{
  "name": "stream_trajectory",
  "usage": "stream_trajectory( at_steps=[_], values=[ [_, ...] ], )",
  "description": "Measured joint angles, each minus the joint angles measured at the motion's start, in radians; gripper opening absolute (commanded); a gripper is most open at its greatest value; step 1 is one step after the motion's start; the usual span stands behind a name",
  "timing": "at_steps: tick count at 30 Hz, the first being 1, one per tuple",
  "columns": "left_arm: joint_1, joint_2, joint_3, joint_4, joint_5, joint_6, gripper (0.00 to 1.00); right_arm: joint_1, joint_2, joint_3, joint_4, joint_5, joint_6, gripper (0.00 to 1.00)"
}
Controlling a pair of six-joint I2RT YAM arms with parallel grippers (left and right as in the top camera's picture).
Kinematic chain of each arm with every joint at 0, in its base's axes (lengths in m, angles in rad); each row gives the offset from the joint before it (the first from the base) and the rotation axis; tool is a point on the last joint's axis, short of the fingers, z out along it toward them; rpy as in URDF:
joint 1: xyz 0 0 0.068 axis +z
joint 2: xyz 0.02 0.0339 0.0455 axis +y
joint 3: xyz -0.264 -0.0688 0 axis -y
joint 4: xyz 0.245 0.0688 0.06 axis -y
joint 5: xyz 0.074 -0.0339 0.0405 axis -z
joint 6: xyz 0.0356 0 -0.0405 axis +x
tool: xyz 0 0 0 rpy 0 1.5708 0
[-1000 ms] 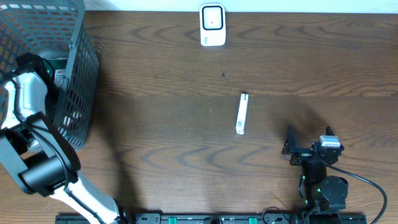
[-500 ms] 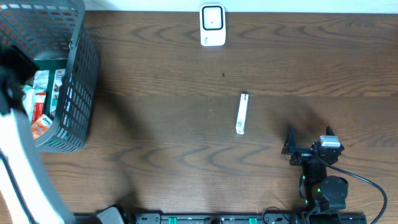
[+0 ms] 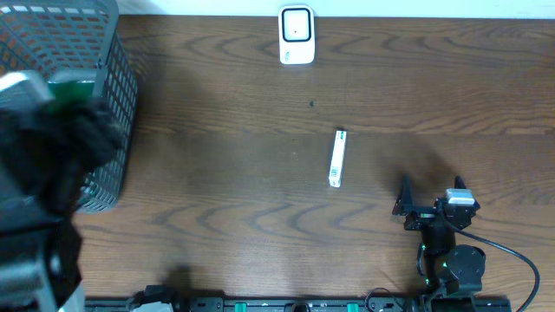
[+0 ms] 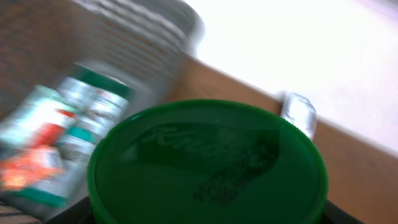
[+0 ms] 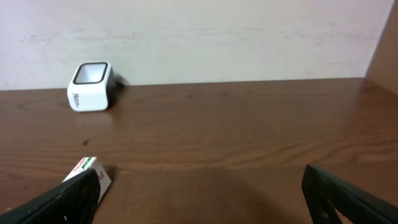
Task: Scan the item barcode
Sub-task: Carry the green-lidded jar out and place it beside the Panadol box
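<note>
Between the jaws of the left gripper a jar with a green lid was clamped. The fingers were hidden beneath the lid. The grip was judged from the lid being rendered sharp and close in the wrist view while everything behind it was smeared. The lid was turned towards the wrist camera, so no barcode could be seen. Below and to the left of that hand, a wire basket holding further packets was seen, and the jar was judged to be raised well above its rim. Well ahead of the hand and to its right, a white scanner was stood at the far edge of the table. Its window was turned towards the arms, so that a label could be presented from the near side. A slim white box was laid flat, just ahead and left of the right gripper. That gripper was rested low with its jaws spread fully apart and nothing between them, clear of the scanner approach. Scanning was judged not yet done: the jar would need carrying across and turning label-first.
</note>
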Motion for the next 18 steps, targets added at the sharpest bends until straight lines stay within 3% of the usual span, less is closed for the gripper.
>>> stream_trajectory(
  at_steps=[8,18],
  values=[
    [-0.393,0.222,-0.116,0.003,-0.019,-0.090,0.59,0.000,0.000,0.000,0.000,0.000,0.000,0.99],
    [-0.679,0.698,-0.138,0.140,-0.031,-0.135,0.60,0.000,0.001,0.000,0.000,0.000,0.000,0.99]
  ],
)
